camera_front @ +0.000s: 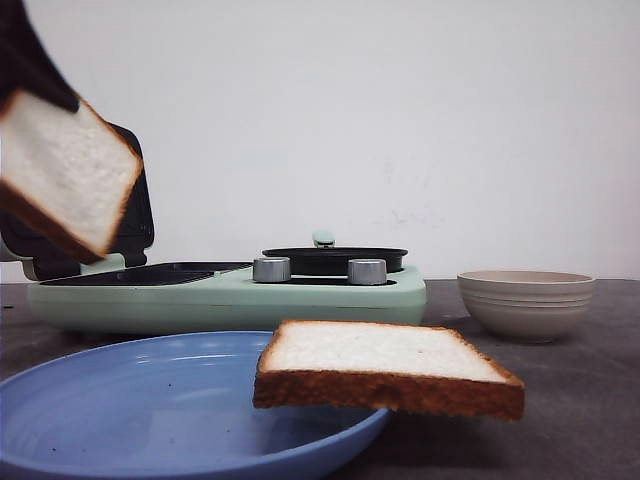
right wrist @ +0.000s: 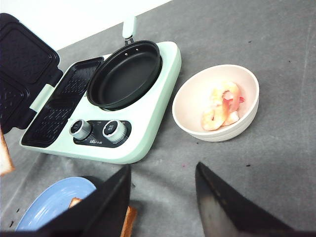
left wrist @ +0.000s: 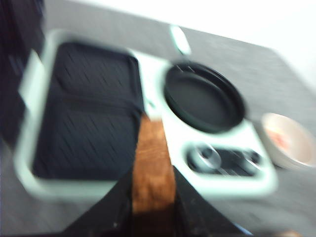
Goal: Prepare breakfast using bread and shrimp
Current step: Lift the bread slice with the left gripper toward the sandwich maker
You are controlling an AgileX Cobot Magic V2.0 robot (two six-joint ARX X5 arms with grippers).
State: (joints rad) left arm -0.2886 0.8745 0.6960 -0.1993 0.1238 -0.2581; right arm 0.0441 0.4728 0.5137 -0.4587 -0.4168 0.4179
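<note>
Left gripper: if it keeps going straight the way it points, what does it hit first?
Probably the sandwich maker's grill plate. The left gripper holds a bread slice edge-on above it; blur leaves depth unclear.

Plain white wall (camera_front: 400,120) behind, dark grey speckled tabletop (right wrist: 256,29) — even, soft light, faint shadows

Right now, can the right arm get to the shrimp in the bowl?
Probably yes. The right gripper is open and empty, the bowl sits uncovered just ahead of it, and nothing lies between it and the shrimp.
</note>
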